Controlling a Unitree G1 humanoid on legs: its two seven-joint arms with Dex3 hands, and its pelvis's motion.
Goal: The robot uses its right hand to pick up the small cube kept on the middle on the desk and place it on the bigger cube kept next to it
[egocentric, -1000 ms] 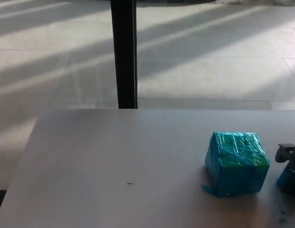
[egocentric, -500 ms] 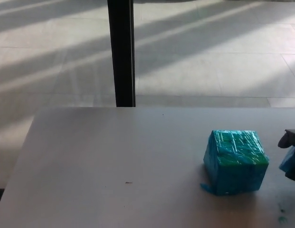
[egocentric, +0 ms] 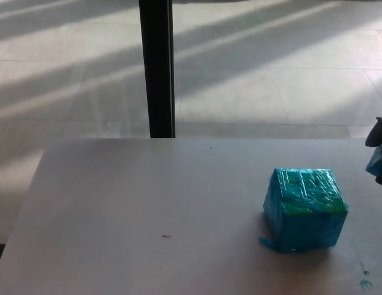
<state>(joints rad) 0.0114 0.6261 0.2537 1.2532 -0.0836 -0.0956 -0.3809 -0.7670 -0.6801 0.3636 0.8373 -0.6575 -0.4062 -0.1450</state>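
The pale tiled floor [egocentric: 270, 80] fills the far half of the view, striped with slanting sunlight, and a black upright post [egocentric: 157, 67] rises from just behind the desk's far edge. The desk [egocentric: 147, 209] is a smooth grey slab, bare across its whole left and middle, with its far and left edges in view. The bigger cube [egocentric: 305, 209] sits toward the right, a blocky box wrapped in glossy, wrinkled teal tape, with a loose tab at its near-left bottom corner. Up and to its right, clear of it at the picture's edge, the right hand [egocentric: 380, 157] shows only a dark sliver gripping the small cube [egocentric: 378, 161], a blue scrap raised above the desk. A few teal flecks [egocentric: 365, 282] mark the near-right desk surface.
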